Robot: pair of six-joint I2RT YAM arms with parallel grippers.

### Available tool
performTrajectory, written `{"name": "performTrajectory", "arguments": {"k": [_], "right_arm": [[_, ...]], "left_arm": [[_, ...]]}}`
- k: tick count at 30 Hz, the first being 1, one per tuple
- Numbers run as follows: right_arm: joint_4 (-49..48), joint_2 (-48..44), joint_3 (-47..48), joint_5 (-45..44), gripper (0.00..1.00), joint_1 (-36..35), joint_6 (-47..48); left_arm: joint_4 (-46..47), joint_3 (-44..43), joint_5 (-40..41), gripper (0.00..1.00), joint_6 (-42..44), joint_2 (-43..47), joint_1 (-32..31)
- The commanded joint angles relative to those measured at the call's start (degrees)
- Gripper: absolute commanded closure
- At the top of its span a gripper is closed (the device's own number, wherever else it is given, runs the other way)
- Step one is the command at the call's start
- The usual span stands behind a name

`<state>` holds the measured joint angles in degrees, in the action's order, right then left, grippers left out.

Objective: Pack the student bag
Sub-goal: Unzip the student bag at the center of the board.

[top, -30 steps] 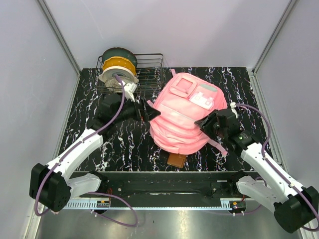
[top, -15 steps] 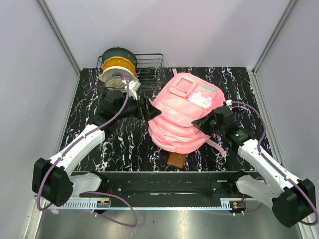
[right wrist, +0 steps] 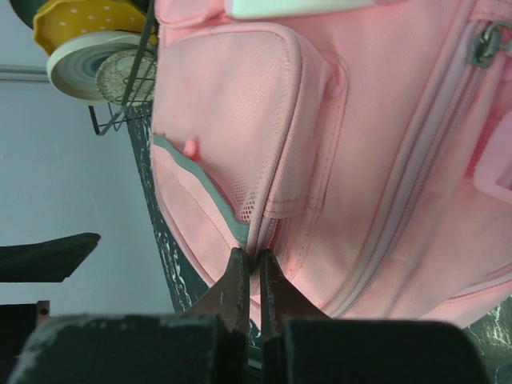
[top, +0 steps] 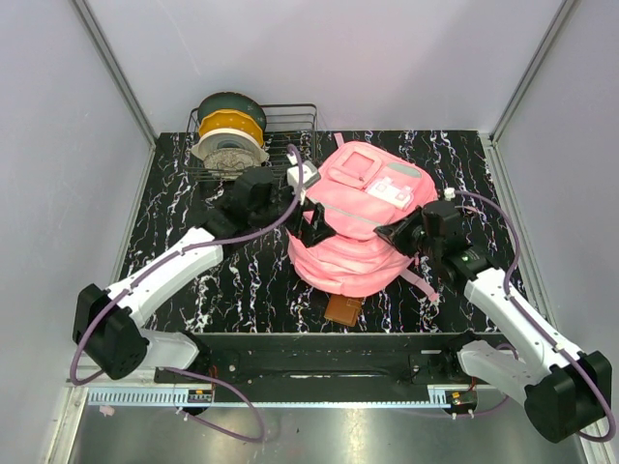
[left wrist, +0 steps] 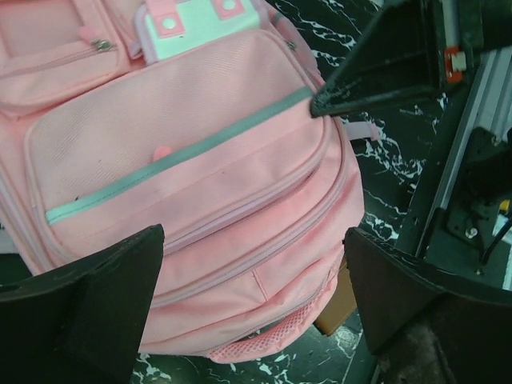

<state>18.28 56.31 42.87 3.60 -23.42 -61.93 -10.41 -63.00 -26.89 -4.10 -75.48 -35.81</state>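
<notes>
Pink fabric lies directly under both claws: the student bag (top: 353, 227) rests front-up on the black marbled counter (top: 232, 280), between the two arms.

The right claw (right wrist: 249, 260) is closed, its two fingers pressed flat together. Their tips sit against the seam where the front pocket's grey-green trim strip meets the bag's side. Whether any fabric or a zip pull is caught between them cannot be told. In the left wrist view the same claw shows as a black wedge pointing at the end of that strip.

The left claw (top: 315, 226) stands wide open above the opposite edge of the bag. Its fingers straddle the lower front pocket and close on nothing.

The bag's front pockets look zipped along the seams that show, so their contents are hidden. Below the left claw, toward the arm bases, a flat brown thing (top: 342, 310) pokes out from under the bag's near edge.

Beyond the left claw, at the far edge of the counter, stands a wire rack (top: 295, 130). Its left end holds a stack of dishes (top: 230, 130): dark green, yellow, then pale.
</notes>
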Motion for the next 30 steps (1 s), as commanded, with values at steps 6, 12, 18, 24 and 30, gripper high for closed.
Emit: {"name": "performTrajectory", "arguments": {"k": [6,12,18,24,30], "right_arm": [[-5.7,1.3,6.5,4.5,1.0,1.2,1.2],[-5.7,0.0,6.7,4.7,1.0,1.2,1.1],[-5.2,0.6,7.8,5.5,1.0,1.4,1.6],[-4.9,0.0,7.9,5.5,1.0,1.4,2.0],[-3.9,-0.4,7.7,5.2,1.0,1.4,2.3]], "left_arm": [[-1.8,-8.9,2.7,0.01,20.4,-6.9,-7.1],[-7.0,-13.6,4.7,0.01,26.6,-12.8,-10.3],[-7.1,-13.6,11.9,0.07,28.9,-15.5,-12.0],[-7.4,-15.4,16.5,0.26,28.6,-18.7,-12.5],[-5.5,-15.7,16.4,0.55,27.7,-16.5,-12.6]]}}
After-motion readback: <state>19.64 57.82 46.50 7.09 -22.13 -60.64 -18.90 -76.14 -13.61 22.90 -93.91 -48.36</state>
